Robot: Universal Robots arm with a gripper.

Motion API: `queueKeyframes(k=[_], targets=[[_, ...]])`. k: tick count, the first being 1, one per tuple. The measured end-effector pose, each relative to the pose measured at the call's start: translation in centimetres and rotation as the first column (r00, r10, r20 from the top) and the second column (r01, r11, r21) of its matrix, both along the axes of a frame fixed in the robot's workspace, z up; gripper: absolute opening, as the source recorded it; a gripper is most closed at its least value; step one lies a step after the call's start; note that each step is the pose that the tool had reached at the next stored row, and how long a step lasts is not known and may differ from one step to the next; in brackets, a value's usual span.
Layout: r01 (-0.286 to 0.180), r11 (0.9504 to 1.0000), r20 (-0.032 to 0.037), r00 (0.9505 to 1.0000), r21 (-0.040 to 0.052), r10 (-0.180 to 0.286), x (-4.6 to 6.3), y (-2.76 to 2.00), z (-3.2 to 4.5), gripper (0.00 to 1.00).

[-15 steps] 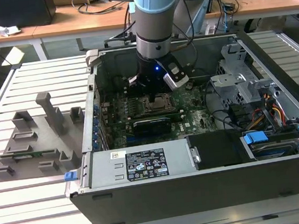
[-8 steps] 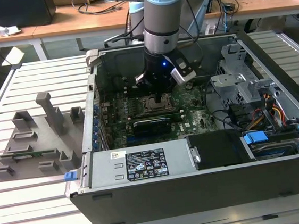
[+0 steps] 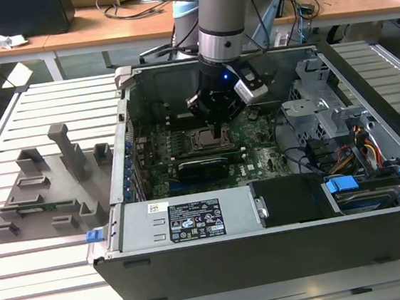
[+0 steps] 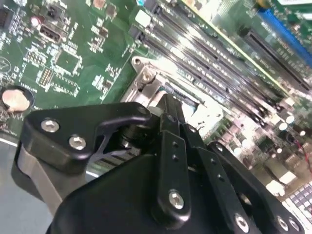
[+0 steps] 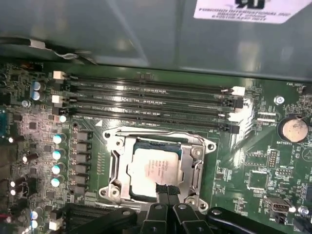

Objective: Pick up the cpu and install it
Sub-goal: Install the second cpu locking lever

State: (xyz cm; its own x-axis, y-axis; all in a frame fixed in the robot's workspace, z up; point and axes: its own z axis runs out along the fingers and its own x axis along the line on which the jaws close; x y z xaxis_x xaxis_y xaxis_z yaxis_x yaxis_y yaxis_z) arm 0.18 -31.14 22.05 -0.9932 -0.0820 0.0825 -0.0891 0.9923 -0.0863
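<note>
Directly under the fingertips of the pincer (image 5: 165, 191), the cpu (image 5: 155, 168) lies flat inside the socket frame (image 5: 196, 168) on the green motherboard (image 5: 253, 165), its silver-grey top facing up. In the first wrist view the two dark fingertips (image 5: 162, 189) stand close together and seem to touch the edge of the chip nearest to the pincer, or to hover just above it; I cannot tell which, and I also cannot tell whether they pinch the chip or only rest against it. In the second wrist view the pincer (image 4: 168, 109) is seen from behind its black body, with the tips down at the metal frame (the chip itself is mostly hidden there).

By my judgement the picking up is finished and the step in hand is the installing: the chip looks already seated in its place. The frame around it is closed, so the chip looks clamped.

The coming move calls for care, I think, because a chip in such a socket must sit level with no corner riding on the frame.

Beyond the socket, away from the pincer, run the long memory slots (image 5: 146, 97). In the exterior view the arm (image 3: 221, 26) reaches down into the open computer case (image 3: 268, 250), and a grey fixture tray (image 3: 46, 187) stands well apart on the slatted bench (image 3: 50, 295).
</note>
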Motion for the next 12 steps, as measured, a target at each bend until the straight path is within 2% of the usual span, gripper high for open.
queueKeyframes(k=[1,2,5,8,9,12], targets=[[0.0,1.0,0.0,1.0,-0.0009,0.0,0.0,0.03,1.02,0.11],[0.0,1.0,0.0001,1.0,-0.0008,0.0,0.0,0.03,1.6,0.11],[0.0,1.0,0.0,1.0,0.0001,0.0,0.0,0.03,2.95,0.11],[0.0,1.0,0.0001,1.0,0.0054,0.0,0.0,0.03,4.25,0.11],[0.0,0.9999,0.0001,1.0,0.0129,0.0,0.0,0.04,5.77,0.11],[0.0,0.9999,0.0001,1.0,0.0132,0.0,0.0,0.04,5.77,0.11]])
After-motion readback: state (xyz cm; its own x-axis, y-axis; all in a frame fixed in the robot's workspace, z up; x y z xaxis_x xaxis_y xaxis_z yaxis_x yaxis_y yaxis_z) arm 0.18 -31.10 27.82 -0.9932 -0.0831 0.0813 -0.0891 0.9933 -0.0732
